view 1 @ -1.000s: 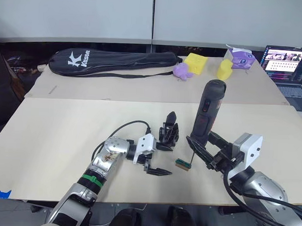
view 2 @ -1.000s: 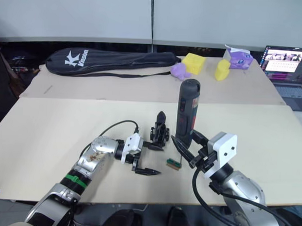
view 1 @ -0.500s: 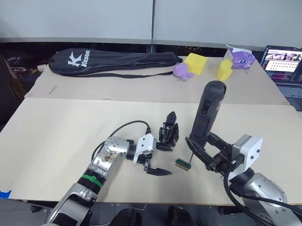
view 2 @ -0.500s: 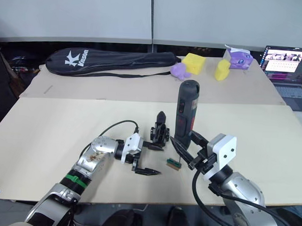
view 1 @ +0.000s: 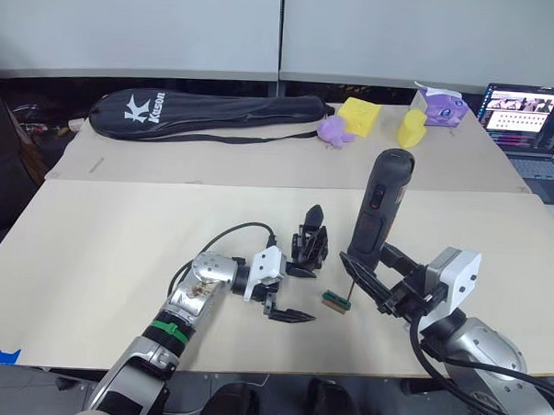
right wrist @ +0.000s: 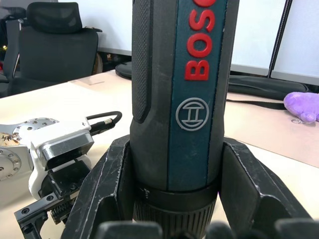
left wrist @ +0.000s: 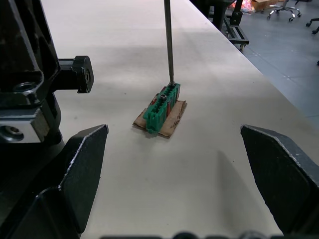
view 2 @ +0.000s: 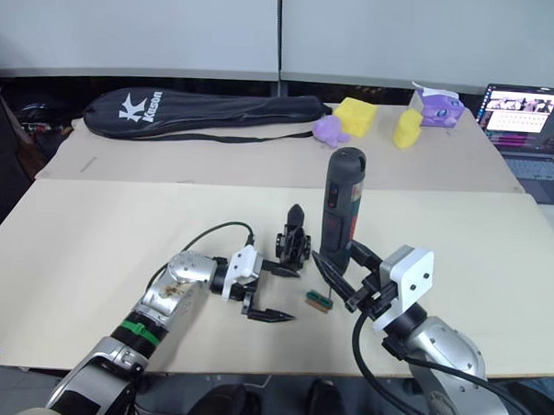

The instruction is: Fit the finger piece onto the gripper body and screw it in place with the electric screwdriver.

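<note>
Nothing was seen moved since earlier frames. Thick black cylindrical electric screwdriver (view 1: 381, 207) with red label was held upright, clamped in right tool (view 1: 372, 275); thin metal bit (left wrist: 168, 42) was set on small green block (left wrist: 162, 108) on beige table (view 1: 119, 247). Left tool (view 1: 290, 292) was spread apart, nothing gripped, with small black gripper body (view 1: 309, 246) just beside upper finger. Finger piece could not be told apart.
</note>
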`<state>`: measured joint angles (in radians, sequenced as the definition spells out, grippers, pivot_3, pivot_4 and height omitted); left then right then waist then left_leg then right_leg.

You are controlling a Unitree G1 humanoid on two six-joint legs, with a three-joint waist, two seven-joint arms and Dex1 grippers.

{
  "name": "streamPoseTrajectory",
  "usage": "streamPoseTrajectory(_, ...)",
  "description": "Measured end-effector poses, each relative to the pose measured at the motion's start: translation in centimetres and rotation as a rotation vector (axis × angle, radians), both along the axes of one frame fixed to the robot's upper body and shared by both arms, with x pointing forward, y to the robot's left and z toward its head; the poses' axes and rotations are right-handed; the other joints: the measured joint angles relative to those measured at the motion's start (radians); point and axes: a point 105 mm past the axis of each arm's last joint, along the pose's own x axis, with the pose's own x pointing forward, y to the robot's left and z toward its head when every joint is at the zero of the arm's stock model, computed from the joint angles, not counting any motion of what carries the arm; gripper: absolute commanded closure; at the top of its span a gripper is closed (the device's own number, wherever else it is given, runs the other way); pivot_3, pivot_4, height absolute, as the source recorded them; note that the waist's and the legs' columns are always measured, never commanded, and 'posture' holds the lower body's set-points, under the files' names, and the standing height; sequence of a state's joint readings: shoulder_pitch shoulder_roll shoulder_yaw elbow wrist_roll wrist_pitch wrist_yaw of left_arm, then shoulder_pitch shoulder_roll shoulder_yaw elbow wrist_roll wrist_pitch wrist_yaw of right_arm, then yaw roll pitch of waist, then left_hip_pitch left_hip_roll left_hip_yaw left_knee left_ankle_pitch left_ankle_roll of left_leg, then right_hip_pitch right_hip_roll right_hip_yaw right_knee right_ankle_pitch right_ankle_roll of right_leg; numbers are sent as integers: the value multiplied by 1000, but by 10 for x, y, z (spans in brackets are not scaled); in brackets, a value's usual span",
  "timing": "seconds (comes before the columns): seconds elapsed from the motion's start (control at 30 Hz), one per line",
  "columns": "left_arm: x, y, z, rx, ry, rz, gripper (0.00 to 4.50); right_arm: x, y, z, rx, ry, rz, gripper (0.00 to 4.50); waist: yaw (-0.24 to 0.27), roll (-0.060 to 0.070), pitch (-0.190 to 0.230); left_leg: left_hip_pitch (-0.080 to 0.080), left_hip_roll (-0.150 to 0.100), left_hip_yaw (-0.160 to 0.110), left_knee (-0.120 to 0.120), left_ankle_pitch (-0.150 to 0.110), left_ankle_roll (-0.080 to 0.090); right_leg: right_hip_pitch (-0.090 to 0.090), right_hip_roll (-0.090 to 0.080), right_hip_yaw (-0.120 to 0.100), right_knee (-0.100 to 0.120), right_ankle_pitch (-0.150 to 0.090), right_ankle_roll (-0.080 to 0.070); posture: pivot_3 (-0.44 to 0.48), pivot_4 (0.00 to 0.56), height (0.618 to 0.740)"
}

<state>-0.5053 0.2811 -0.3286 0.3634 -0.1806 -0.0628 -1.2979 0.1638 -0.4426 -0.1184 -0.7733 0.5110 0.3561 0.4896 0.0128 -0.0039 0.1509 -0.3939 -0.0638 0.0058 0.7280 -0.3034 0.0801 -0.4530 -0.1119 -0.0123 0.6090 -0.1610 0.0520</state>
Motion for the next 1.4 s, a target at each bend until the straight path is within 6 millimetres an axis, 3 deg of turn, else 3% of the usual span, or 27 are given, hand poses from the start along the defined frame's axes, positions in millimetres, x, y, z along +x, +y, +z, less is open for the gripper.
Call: streamPoseTrajectory(1.4, 1, -1, 2, 0, -6, -3, 0, -1, 1, 4, -1, -7, -3, 2572, 0, 0, 0, 0, 0, 0, 0, 0, 0, 0, 0, 0, 0, 0, 0, 0, 150, 723)
